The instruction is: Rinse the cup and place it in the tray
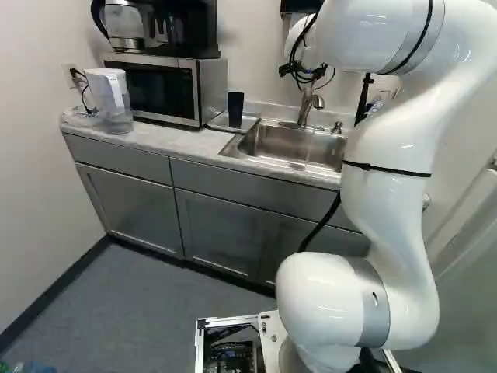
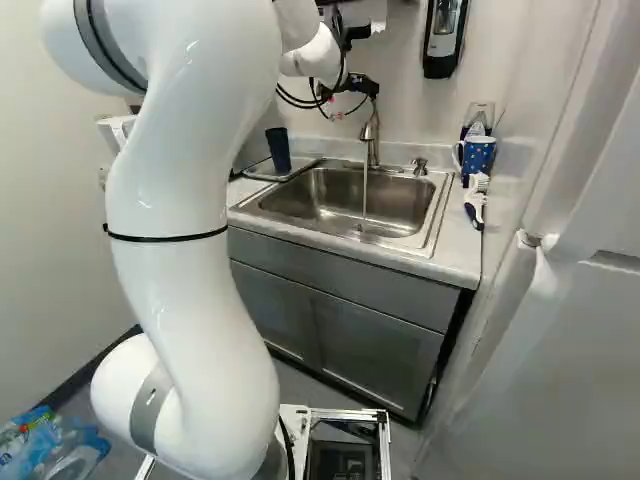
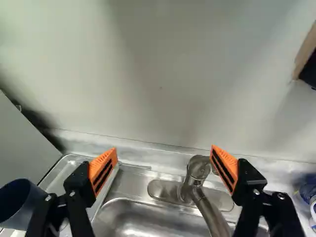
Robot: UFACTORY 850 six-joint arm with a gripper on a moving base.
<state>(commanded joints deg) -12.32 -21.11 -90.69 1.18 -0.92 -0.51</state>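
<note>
Broadly, the tabletop runs along the wall, its front edge passing before the microwave and the sink. Above the sink, the arm reaches toward the wall. The sink's bowl opens wide inside its rim, a thin stream of water falling into it. Between bowl and microwave lies the tray, its edge right by the sink rim. The faucet rises at the back rim. The fingers are released and spread well apart near it, the faucet showing between them in the wrist view; whether either touches it, I cannot tell. The dark cup stands upright on the tray, close to the microwave side, with tray surface showing toward the sink. Past the sink's other side are the spotted mug and a brush, near the side wall.
</note>
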